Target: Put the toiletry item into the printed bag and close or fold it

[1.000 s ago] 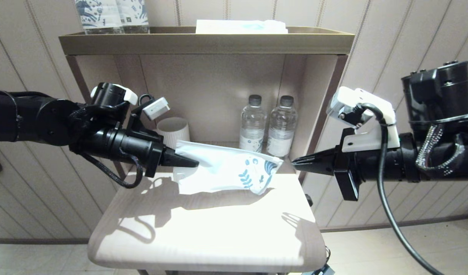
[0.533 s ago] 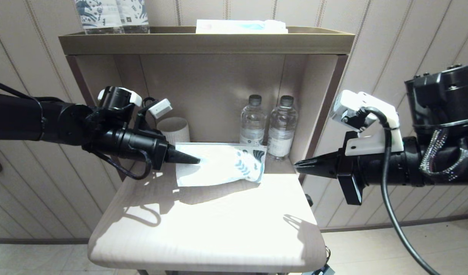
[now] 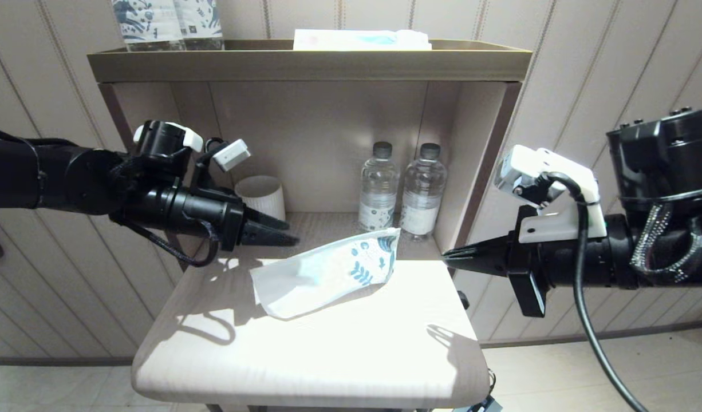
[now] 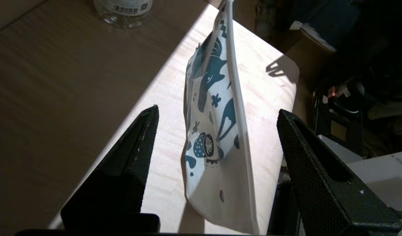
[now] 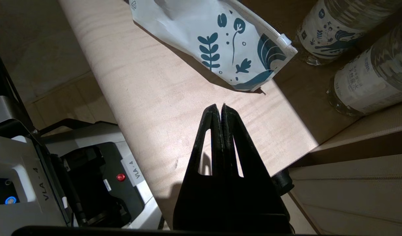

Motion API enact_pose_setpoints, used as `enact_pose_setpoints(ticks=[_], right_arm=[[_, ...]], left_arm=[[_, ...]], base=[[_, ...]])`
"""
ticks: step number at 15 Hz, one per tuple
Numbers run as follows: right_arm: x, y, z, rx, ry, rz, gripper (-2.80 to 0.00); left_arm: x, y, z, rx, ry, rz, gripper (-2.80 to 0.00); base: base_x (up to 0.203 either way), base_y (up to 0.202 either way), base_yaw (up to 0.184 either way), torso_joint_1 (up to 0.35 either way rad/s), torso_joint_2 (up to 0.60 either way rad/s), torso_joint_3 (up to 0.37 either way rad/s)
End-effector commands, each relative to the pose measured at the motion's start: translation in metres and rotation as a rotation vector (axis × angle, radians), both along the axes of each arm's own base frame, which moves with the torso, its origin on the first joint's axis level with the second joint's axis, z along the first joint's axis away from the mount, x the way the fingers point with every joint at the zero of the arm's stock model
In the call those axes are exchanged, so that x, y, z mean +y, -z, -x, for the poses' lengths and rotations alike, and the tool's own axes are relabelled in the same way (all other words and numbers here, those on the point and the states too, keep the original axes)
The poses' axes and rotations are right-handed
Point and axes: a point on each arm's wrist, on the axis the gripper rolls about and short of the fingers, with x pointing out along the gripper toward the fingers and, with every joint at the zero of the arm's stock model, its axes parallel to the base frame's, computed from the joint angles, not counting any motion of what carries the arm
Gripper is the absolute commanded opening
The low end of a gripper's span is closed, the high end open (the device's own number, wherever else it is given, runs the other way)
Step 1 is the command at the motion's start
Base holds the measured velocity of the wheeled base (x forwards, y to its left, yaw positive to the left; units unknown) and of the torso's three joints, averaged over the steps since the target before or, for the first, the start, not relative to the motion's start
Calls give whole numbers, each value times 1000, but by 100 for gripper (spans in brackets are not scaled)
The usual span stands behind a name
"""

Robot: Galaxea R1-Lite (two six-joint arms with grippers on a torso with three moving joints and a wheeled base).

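The printed bag (image 3: 325, 272) is a white pouch with teal leaf print at its right end. It rests tilted on the pale table (image 3: 328, 355), printed end raised toward the bottles. My left gripper (image 3: 288, 230) hovers just above and left of the bag's plain end, open and holding nothing. In the left wrist view the bag (image 4: 217, 137) stands on edge between the spread fingers (image 4: 135, 147), touching neither. My right gripper (image 3: 445, 257) is shut and empty off the table's right edge, a short way from the printed end (image 5: 233, 52). The toiletry item is out of view.
A white ribbed mug (image 3: 261, 197) and two water bottles (image 3: 379, 186) (image 3: 422, 189) stand in the shelf niche behind the bag. The shelf's top tray (image 3: 305, 63) carries blue-patterned packs (image 3: 168, 23) and a flat white pack (image 3: 362, 40).
My left gripper has opened and let go of the bag, which dropped onto the table and slid forward and left. The right gripper has barely moved.
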Motion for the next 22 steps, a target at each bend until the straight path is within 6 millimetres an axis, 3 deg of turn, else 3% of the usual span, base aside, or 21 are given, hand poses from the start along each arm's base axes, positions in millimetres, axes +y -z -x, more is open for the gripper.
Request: enact_pose_setpoints(ticks=[1,4,5,6,8,10,14,17,19,22], right_arm=[[-3,-3,6,-14,-5,-7,-280],[-9,-8,17,-34,-3,-17,-280],[-10,-9,19,-37,-1,-21,-280],[-12,-9,23,-42,1,-24,-280],[-19,-12,35,-61,1,-35,-280],[-28,-20,53,-93,7,-63,-280],[-62,-14,115,-91,59,-146,-280],[-90,27,160,-12,233,-215,-280],[-102,63,175,36,442,-211,-280],[-114,91,191,8,731,-240,-280]], left_arm=[[8,-18,18,-46,-5,12,0],[16,-21,50,-52,-10,2,0],[18,-25,58,-59,-15,2,-42],[21,-31,66,-72,-30,-3,-280],[28,-38,91,-106,-95,-44,-280],[39,-48,130,-153,-178,-73,-280],[66,-56,221,-214,-402,-83,-280],[85,-45,287,-140,-598,-82,-280],[95,-27,324,-106,-704,-87,-280],[107,13,356,-134,-908,-138,-280]], base=[[0,0,0,0,0,0],[0,0,0,0,0,0],[0,0,0,0,0,0],[0,0,0,0,0,0],[0,0,0,0,0,0],[0,0,0,0,0,0],[0,0,0,0,0,0],[0,0,0,0,0,0],[0,0,0,0,0,0],[0,0,0,0,0,0]])
